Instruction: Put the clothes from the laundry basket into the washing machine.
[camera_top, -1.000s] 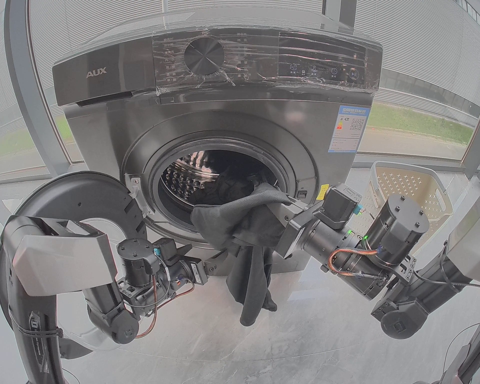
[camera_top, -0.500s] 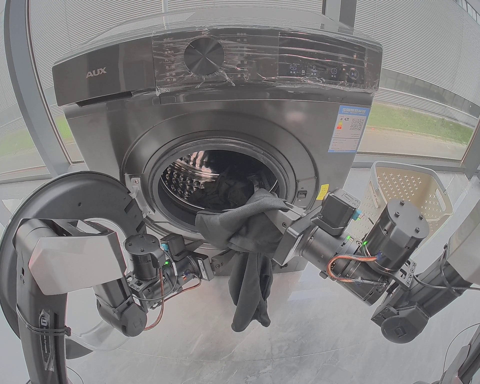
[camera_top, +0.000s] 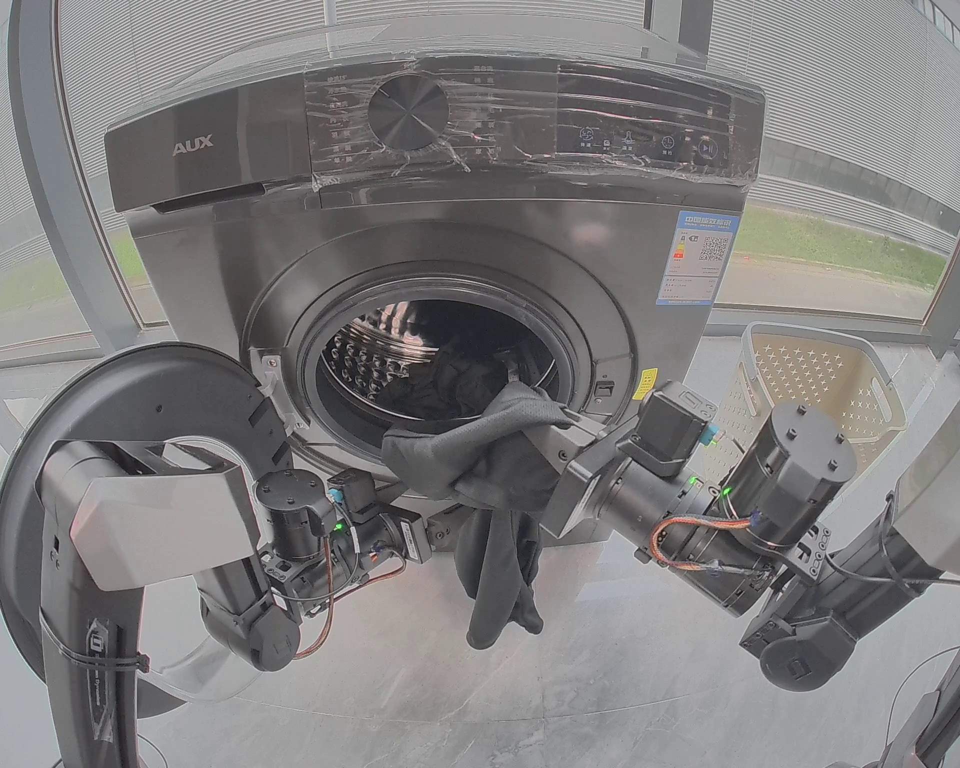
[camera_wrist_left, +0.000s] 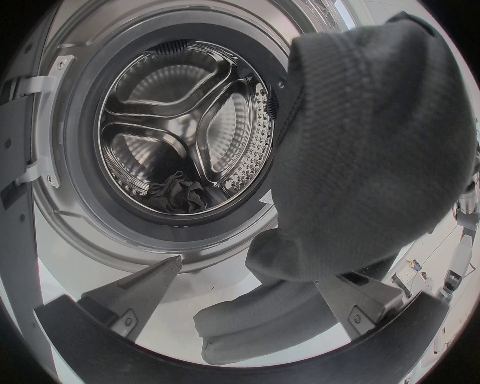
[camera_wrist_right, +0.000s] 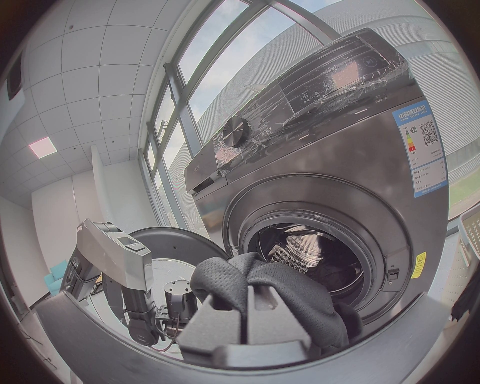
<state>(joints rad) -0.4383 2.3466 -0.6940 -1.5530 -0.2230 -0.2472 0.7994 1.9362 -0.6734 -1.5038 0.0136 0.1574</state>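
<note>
Right gripper (camera_top: 562, 428): pinched shut on a dark grey, mesh-knit garment (camera_top: 480, 460) at the lip of the washer's mouth. Over the last second it has eased back a little from the opening.
Left gripper (camera_top: 443, 522): fingers spread, low under the door opening. It has slid in toward the hanging cloth, whose tail now dangles between its fingers without being pinched.
Garment: limp and thick. Its top fold is bunched over the right gripper and a long tail droops toward the glossy, pale stone-look floor (camera_top: 620, 690), all of it outside the drum.
Meaning: the piece is not loaded yet. The left gripper looks placed to gather the tail so the whole piece can go in together.
Round dark door (camera_top: 150, 400): swung wide open on the robot's left.
Washing machine (camera_top: 430, 230): brushed dark grey metal front-loader.
Drum (camera_wrist_left: 185, 125): shiny perforated steel with moulded ribs. A crumpled black garment (camera_wrist_left: 175, 192) lies at its bottom.
Laundry basket (camera_top: 830, 370): cream perforated plastic, beside the machine on the robot's right, with its bottom hidden behind the right arm.
</note>
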